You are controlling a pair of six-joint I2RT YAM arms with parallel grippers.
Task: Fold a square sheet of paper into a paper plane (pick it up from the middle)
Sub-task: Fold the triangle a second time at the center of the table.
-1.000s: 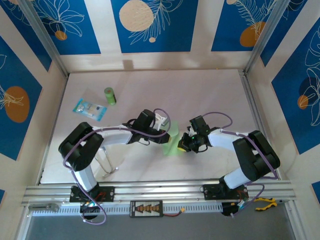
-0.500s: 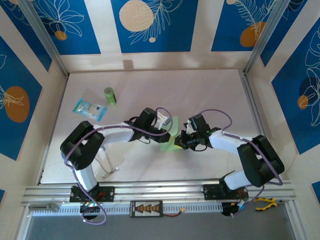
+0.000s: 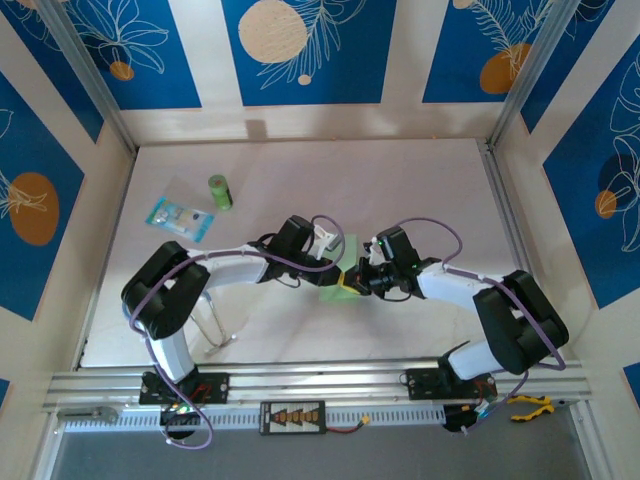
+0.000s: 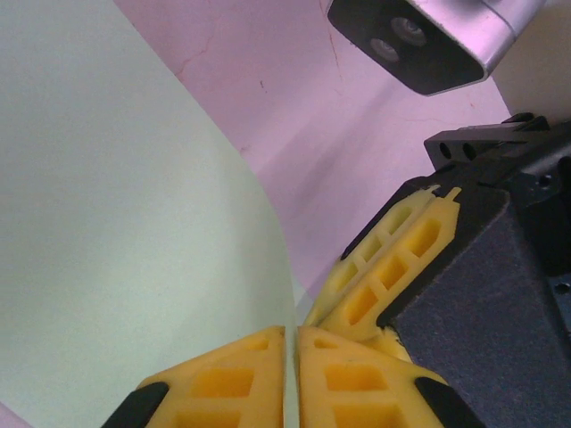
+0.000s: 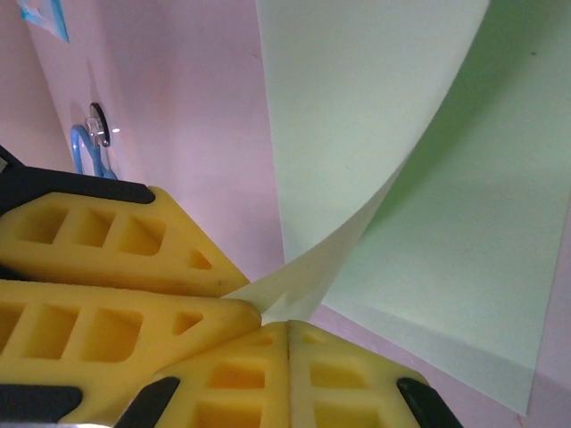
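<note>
left tool point(image 4: 292, 374): pinching the square sheet of paper point(image 4: 116, 223) | right tool point(image 5: 287, 357): pinching its corner, right beside left tool | done: sheet curled over | to do: every crease, I think

The paper point(image 3: 347, 248) sits at the middle of the table point(image 3: 400, 180), between the left gripper point(image 4: 292, 334) reaching in from the left and the right gripper point(image 5: 287, 325) reaching in from the right. Their tips meet at its near part. The cylinder point(image 3: 219, 192) stands back on the left, well apart from the paper, with the packet point(image 3: 180, 216) just beside it, nearer and further left.
</note>
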